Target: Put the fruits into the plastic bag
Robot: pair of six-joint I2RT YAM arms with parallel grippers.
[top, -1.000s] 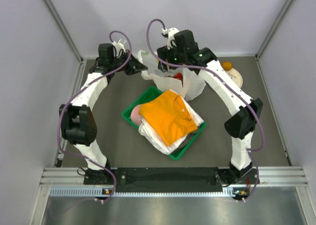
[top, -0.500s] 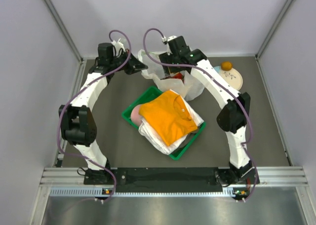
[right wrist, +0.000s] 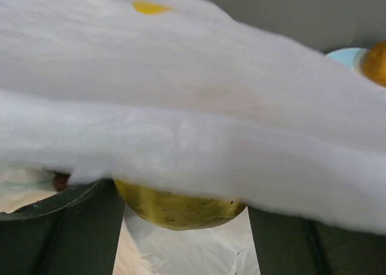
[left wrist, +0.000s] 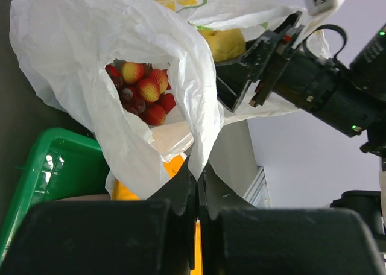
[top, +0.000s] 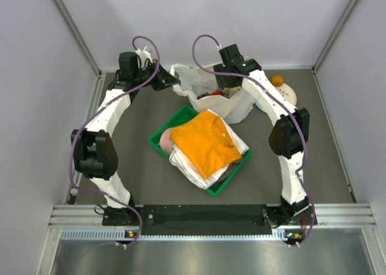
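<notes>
We see red strawberry-like pieces (left wrist: 148, 88), dark purple grapes (left wrist: 125, 97) inside white crinkly plastic bag (top: 235, 109), far bench (top: 139, 160). Right gripper (right wrist: 180, 213) jaws clamp yellow pear-like fruit (right wrist: 175, 207) at its mouth; left gripper (left wrist: 198, 181) jaws pinch its rim. Small orange (top: 277, 80) right, on pale round plate (top: 291, 96).

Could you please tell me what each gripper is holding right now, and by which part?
The left gripper pinches the plastic bag at its mouth rim; the right gripper clasps the yellow pear across its sides.
</notes>
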